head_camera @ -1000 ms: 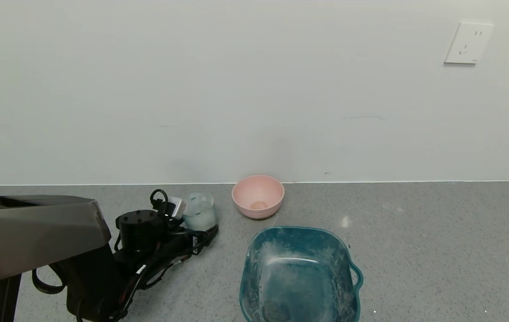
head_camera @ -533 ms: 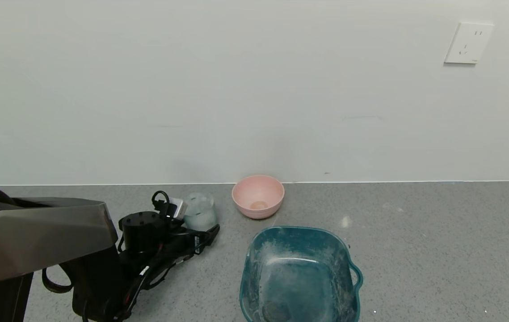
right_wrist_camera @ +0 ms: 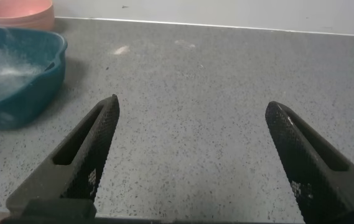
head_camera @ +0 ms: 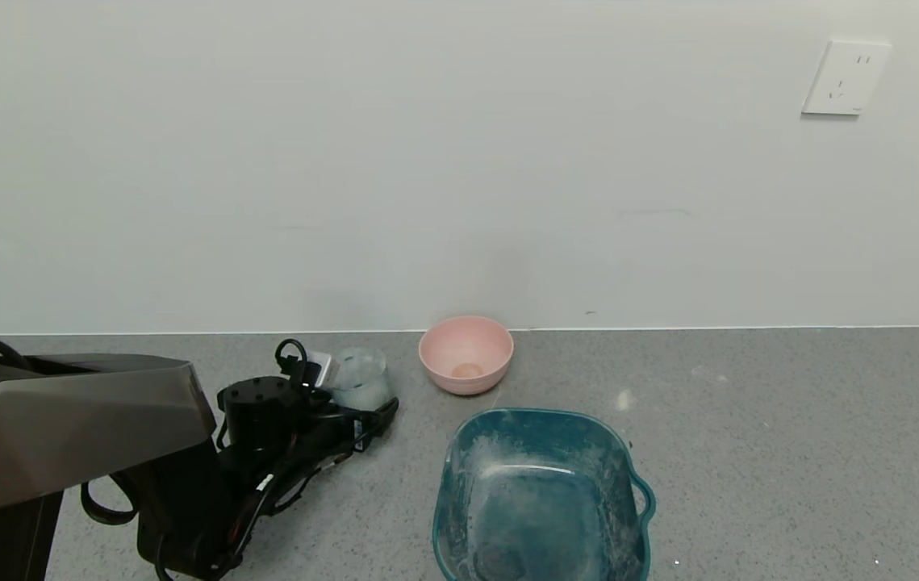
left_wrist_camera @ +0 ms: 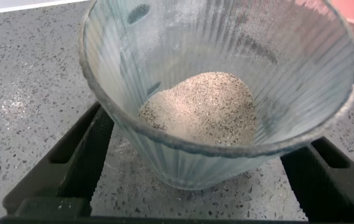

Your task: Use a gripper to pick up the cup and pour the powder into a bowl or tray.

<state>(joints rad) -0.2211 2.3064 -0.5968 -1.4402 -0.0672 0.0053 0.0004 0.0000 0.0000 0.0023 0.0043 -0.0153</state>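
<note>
The left end effector (left_wrist_camera: pixel 195 177) sits low on the grey tabletop (head_camera: pixel 749 452), its two black fingers (left_wrist_camera: pixel 80 155) spread wide on either side of the cup (left_wrist_camera: pixel 220 93), with a clear gap between each finger and the ribbed glass. The cup stands upright between them, its base on the tabletop, a low mound of pale sandy powder (left_wrist_camera: pixel 198 109) resting in its bottom. Judging from this, the approach is done but the grasp is not: the fingers are yet to close, and the lift, the carry and the pour all remain.

Beyond the left end effector, on the side away from the arm, a pink bowl (head_camera: pixel 465 353) stands just past the cup and close to the wall (head_camera: pixel 459 161). The teal basin (head_camera: pixel 540 496), dusted with white smears and apparently holding only a small residue near its bottom, lies nearer the robot than the pink bowl and off to the right of the cup, with open tabletop between it and the left end effector. Nothing visible blocks that path, though the pink bowl sits close enough to be clipped on a wide swing.

The right end effector (right_wrist_camera: pixel 192 155) hovers apart over bare tabletop, fingers wide and holding nothing, with the basin and pink bowl off to its left. A wall socket (head_camera: pixel 845 77) sits high on the wall.
</note>
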